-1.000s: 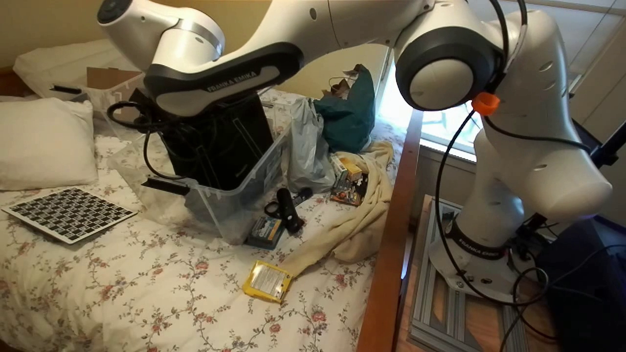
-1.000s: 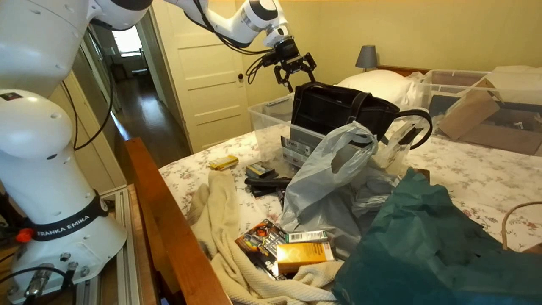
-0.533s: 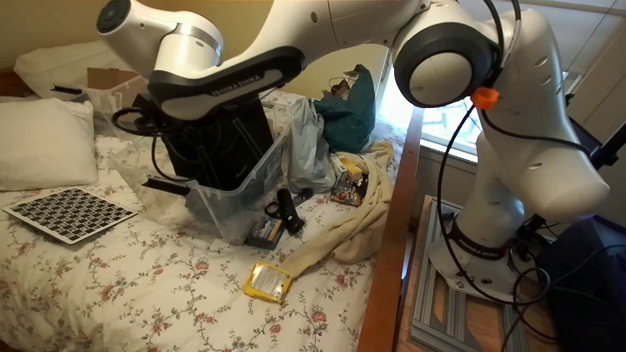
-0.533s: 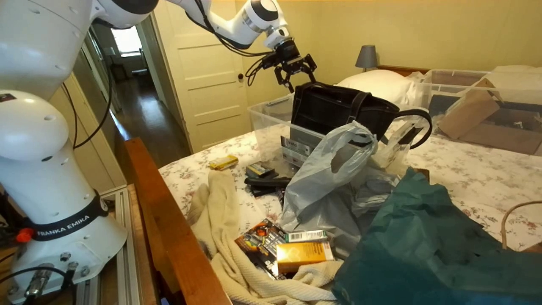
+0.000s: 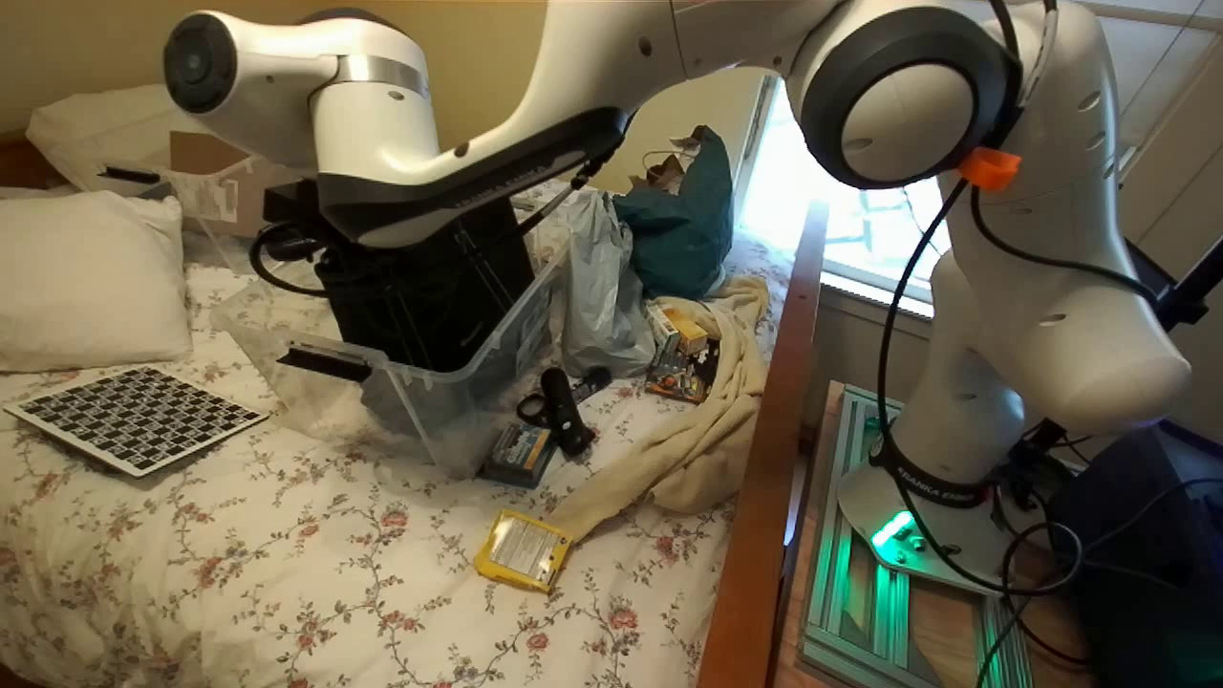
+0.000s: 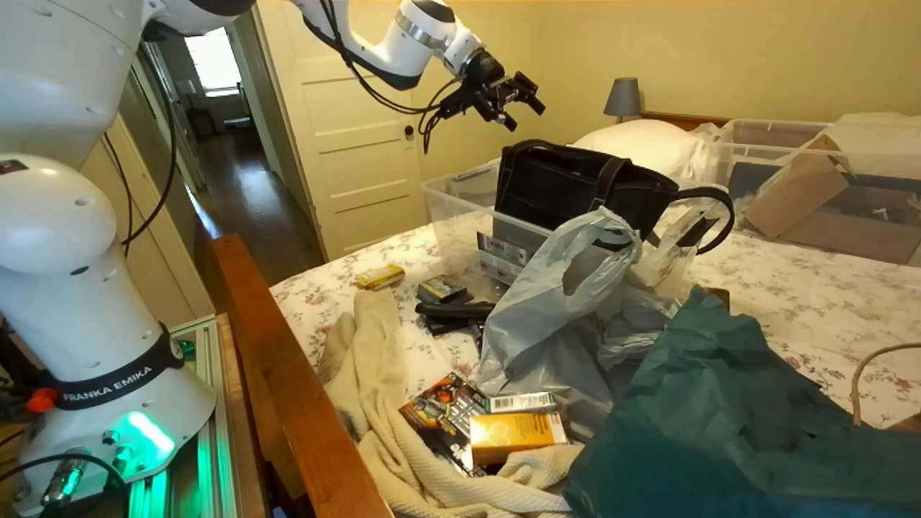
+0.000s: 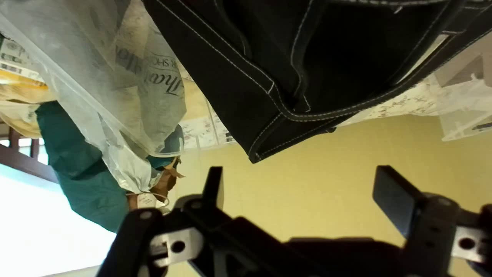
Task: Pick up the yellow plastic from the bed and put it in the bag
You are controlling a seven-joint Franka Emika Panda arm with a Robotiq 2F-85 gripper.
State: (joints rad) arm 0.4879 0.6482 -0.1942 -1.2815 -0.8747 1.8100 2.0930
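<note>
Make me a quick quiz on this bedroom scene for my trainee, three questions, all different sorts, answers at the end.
1. True or false: the yellow plastic lies on the bed.
2. The black bag sits in: A) a cardboard box; B) a clear plastic bin; C) a green bag.
3. In the wrist view, how do the jaws stand, and what do they hold?

Key: 1. true; 2. B; 3. wide open, holding nothing.

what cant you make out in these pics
Yellow plastic: print too small to read in an exterior view.
Gripper: fingertips can't be made out behind the arm in an exterior view.
Black bag: cut off by the wrist view's top edge; lower part partly behind grey plastic bag in an exterior view.
</note>
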